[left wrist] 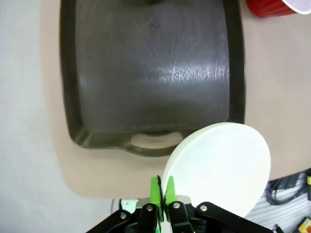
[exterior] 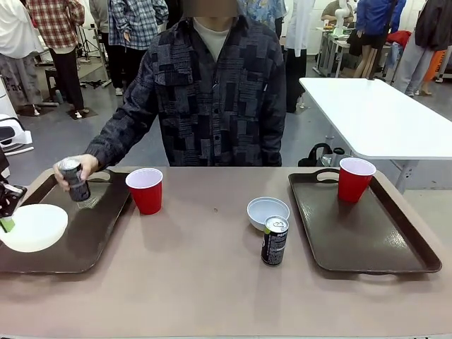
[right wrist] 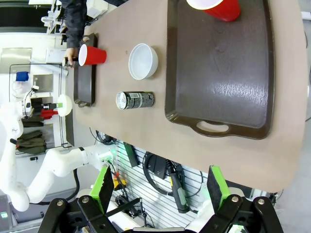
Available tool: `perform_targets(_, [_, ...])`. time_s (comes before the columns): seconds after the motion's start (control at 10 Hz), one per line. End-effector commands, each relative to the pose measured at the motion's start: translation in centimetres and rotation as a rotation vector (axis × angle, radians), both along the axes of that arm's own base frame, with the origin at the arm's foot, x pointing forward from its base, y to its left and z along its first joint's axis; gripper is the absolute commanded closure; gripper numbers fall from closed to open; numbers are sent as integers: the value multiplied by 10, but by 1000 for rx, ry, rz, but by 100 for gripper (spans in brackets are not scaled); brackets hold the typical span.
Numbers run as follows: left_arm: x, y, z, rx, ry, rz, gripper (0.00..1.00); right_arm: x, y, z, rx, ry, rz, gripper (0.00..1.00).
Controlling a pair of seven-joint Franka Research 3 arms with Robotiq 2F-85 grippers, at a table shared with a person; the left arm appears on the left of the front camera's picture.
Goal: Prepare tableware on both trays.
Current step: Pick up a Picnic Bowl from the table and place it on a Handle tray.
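Note:
My left gripper is shut on the rim of a creamy white bowl, held over the near right corner of the left tray. In the left wrist view the green pads pinch the bowl above the tray's handle end. A person's hand holds a black can at the far end of that tray. A red cup stands on the table beside it. A pale bowl and another can stand mid-table. The right tray carries a red cup. My right gripper hangs open, high above the table's right end.
The person stands at the far side, one arm stretched over the left tray. A second white table stands behind at the right, with other people farther back. Between the two trays the brown tabletop is bare near the front edge.

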State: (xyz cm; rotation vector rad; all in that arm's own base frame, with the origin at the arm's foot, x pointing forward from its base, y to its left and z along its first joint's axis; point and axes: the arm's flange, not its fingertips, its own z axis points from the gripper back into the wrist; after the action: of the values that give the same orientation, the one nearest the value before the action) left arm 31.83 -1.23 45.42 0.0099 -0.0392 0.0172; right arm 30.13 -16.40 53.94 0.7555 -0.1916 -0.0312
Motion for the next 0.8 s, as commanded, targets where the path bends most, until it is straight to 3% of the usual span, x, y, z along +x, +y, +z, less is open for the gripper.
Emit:
perform_targets(0.0, [-8, 2, -20, 0, -12, -21, 96, 1, 0, -1, 2, -4, -1, 0])
perform_targets(0.3, [-1, 2, -23, -13, -7, -15, 96, 1, 0, -1, 2, -4, -1, 0])
perform_targets(0.7, [33, 1, -45, -73, -43, 10, 96, 1, 0, -1, 2, -4, -1, 0])
